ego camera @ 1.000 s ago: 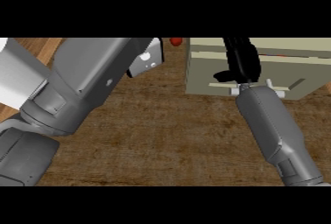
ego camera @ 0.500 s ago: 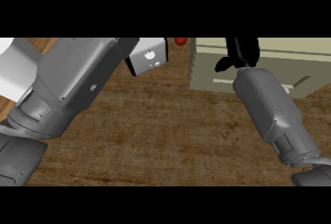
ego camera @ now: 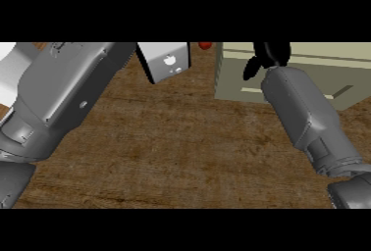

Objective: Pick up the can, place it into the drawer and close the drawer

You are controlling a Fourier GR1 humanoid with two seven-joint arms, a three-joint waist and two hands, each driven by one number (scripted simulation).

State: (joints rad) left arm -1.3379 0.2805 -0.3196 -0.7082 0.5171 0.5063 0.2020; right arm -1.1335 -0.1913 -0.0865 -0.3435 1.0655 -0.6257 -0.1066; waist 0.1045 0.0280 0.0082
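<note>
Since earlier frame, right forearm slid toward 12 o'clock; right hand [ego camera: 267,58] over drawer [ego camera: 304,73], fingers partly cut off, grip state unclear. Can [ego camera: 206,45] red sliver at 12 o'clock. Judged light, stiff, slick: grasp mid-body.

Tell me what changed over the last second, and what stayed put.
The right forearm pushed further up the view, so the black right hand now sits higher over the beige drawer unit, partly cut off at the top. The large grey left forearm shifted slightly leftward. Whether the right hand holds anything cannot be told. The brown wooden counter and the drawer unit kept their places.
</note>
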